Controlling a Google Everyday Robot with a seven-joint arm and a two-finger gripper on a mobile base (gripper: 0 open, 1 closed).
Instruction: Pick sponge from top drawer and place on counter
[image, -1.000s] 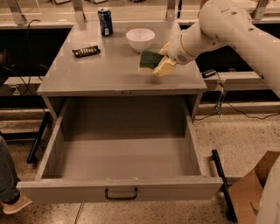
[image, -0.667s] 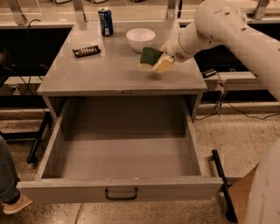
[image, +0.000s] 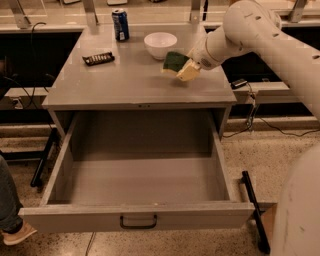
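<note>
the gripper (image: 183, 69) sits in the upper right of the frame, at the end of the big white arm (image: 260, 30) that reaches in from the right edge, and it's opening to let go of the sponge (image: 174, 61). the sponge shows its green face up with a strip of yellow below, tilted, over the right part of the counter (image: 125, 82); i can't tell if it touches the surface. just up and left of it stands a white bowl (image: 160, 44). further left a dark snack bar (image: 98, 58) lies flat, and a blue can (image: 120, 24) stands near the counter's back edge. the top drawer (image: 75, 219) is pulled wide open across the lower half of the frame, its dark handle (image: 138, 223) at the centre of the front panel
</note>
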